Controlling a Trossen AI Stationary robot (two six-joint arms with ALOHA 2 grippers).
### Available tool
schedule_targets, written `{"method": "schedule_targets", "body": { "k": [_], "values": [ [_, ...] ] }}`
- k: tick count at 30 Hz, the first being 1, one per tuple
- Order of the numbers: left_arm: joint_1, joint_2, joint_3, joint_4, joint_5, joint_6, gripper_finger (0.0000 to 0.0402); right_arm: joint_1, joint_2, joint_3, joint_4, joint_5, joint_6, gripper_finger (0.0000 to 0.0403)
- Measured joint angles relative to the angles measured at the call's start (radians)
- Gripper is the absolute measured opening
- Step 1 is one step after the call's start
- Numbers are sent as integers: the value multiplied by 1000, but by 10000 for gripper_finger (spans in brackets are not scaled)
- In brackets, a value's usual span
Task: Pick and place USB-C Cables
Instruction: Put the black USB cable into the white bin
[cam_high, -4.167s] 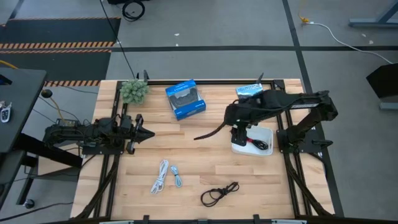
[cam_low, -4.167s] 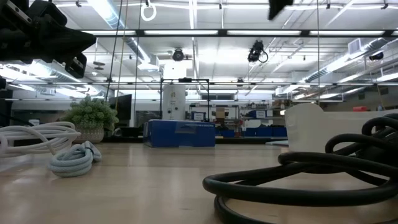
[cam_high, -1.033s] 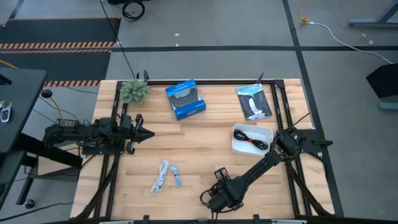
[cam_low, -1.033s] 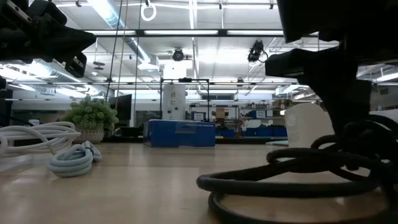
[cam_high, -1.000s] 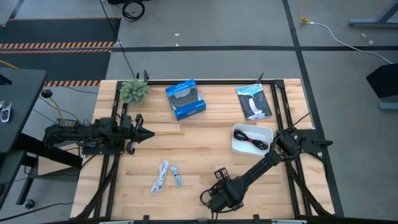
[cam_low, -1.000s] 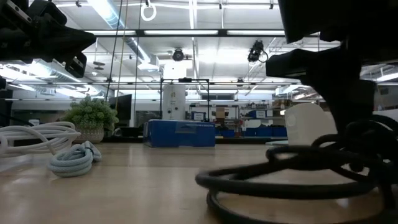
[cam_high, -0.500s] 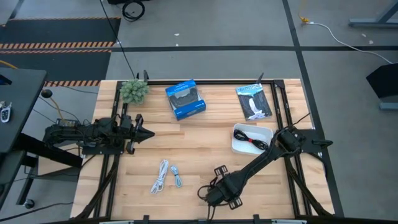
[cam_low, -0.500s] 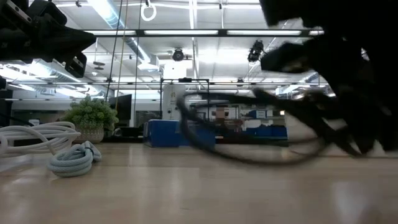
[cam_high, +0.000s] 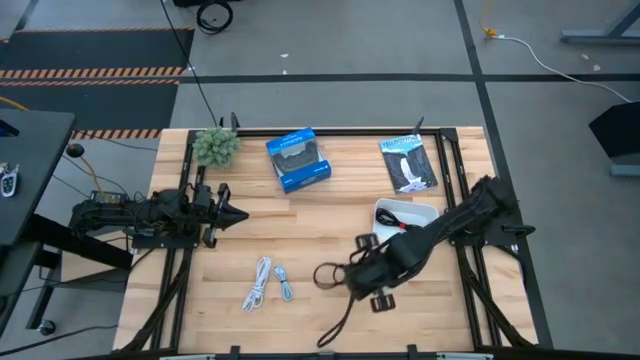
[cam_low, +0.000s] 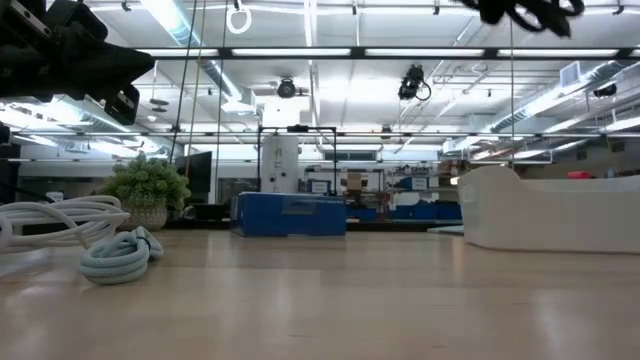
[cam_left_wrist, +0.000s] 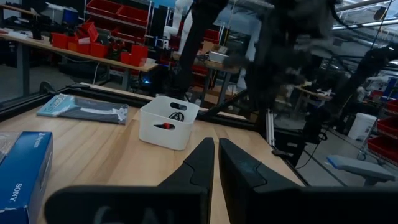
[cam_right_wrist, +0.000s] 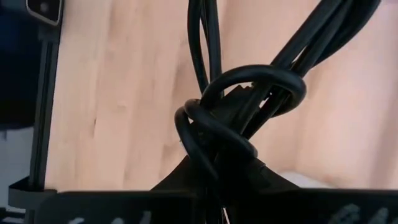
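Note:
A black USB-C cable (cam_high: 328, 300) hangs off the table near the front middle, with my right gripper (cam_high: 348, 277) shut on it. Its knotted bundle (cam_right_wrist: 242, 102) fills the right wrist view. A white cable (cam_high: 258, 283) and a pale blue-grey cable (cam_high: 285, 286) lie flat on the wood to the left, and both show in the low view as the white coil (cam_low: 50, 218) and the blue-grey coil (cam_low: 113, 256). Another black cable (cam_high: 412, 230) lies in the white bin (cam_high: 383, 213). My left gripper (cam_high: 236, 215) waits shut at the table's left. My right gripper pinches the black cable between its two fingers at the wrapped, knotted middle of the bundle (cam_right_wrist: 231, 134). The cable is lifted clear of the table. One loop (cam_high: 324, 274) sticks out to the left and a slack tail (cam_high: 332, 330) trails toward the near edge.
A blue box (cam_high: 298, 158) and a small plant (cam_high: 215, 146) stand at the far edge, and a dark flat packet (cam_high: 408, 163) lies at the far right. The white bin (cam_left_wrist: 168, 121) sits just right of my right gripper. Bare wood lies between the cables and the bin.
My right gripper has shut on the black cable near the front edge. It has then risen and drawn back toward the bin. The cable, which lay coiled on the wood, is now lifted clear and hangs with its tail trailing.

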Motion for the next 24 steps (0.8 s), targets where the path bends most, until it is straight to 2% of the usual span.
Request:
{"method": "schedule_targets", "body": {
  "k": [12,24],
  "values": [
    [0,0,0,0,0,0,29,-43,-189,0,-272,94,118,38],
    [0,0,0,0,0,0,30,-48,-336,0,-356,27,154,42]
  ]
}}
